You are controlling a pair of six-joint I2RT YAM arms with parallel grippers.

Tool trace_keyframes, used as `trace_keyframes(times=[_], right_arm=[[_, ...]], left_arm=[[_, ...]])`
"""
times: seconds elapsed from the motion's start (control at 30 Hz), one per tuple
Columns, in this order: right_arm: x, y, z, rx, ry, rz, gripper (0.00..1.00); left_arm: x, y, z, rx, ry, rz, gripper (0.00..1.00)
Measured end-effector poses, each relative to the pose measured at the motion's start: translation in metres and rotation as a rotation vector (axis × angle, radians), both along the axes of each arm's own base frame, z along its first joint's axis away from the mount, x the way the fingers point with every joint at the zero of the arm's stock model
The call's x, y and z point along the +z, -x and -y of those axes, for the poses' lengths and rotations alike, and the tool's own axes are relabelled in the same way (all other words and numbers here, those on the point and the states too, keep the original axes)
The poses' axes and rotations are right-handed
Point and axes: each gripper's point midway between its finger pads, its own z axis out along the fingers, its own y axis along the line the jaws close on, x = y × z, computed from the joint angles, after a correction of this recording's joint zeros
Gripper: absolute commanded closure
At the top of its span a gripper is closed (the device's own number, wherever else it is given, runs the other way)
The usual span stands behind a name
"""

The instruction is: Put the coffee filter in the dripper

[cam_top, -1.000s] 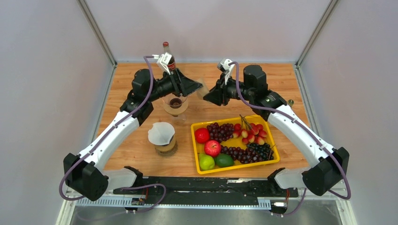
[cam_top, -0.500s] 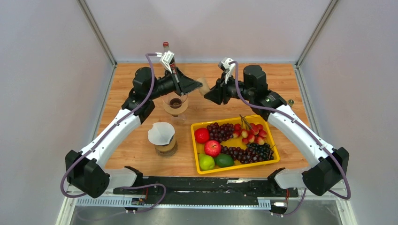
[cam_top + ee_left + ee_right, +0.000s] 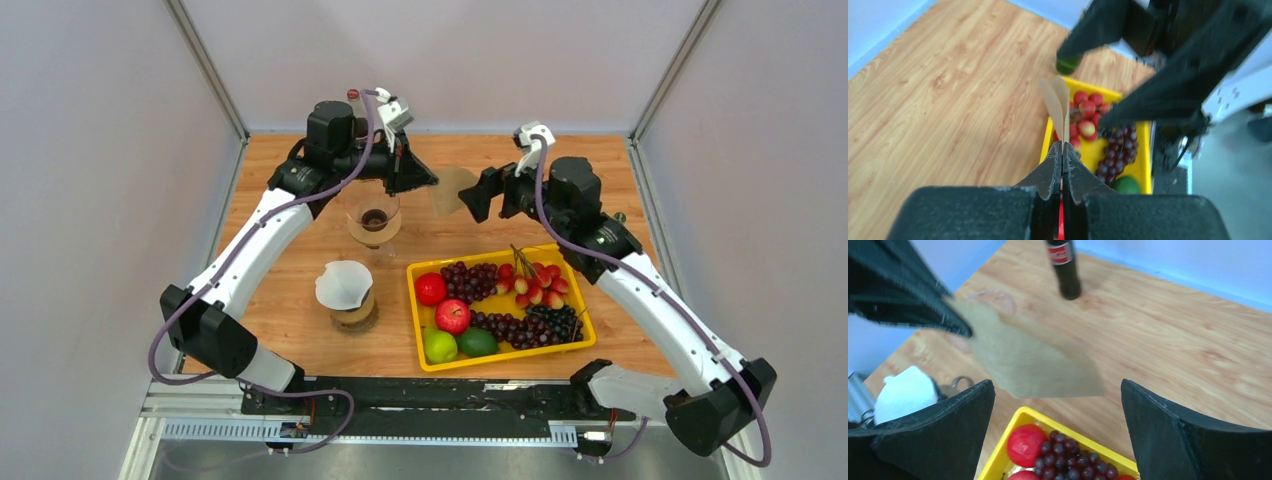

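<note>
Your left end effector is clamped on the brown paper coffee filter, flat and fan-shaped, held in the air at 2 o'clock from the clear glass dripper. Your right end effector gapes wide beside it. The red label on the cola bottle is too blurred to read.

The filter, a flat tan paper wedge with its two layers slightly parted, is held in the air by one corner, pinched in the closed left gripper, just right of the dripper, a clear glass cone with a dark centre, upright on the wood.
</note>
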Motion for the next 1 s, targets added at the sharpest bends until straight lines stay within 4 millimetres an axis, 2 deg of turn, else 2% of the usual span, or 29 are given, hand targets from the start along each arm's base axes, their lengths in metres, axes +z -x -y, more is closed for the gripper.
trace_keyframes(times=[0.2,0.27,0.37,0.57,1.0], right_arm=[[0.030,0.000,0.044,-0.174,-0.020,0.096,0.00],[0.039,0.006,0.048,-0.169,-0.019,0.134,0.00],[0.046,0.018,0.043,-0.085,0.019,0.202,0.00],[0.027,0.029,0.022,0.114,0.123,0.263,0.00],[-0.021,0.019,0.000,0.267,0.231,0.223,0.00]], left_arm=[[-0.044,0.015,-0.010,-0.182,-0.226,0.173,1.00],[-0.050,0.019,-0.015,-0.218,-0.270,0.221,1.00],[-0.059,0.025,-0.020,-0.272,-0.321,0.291,1.00],[-0.070,0.035,-0.027,-0.360,-0.379,0.389,1.00],[-0.051,0.064,-0.034,-0.419,-0.337,0.536,1.00]])
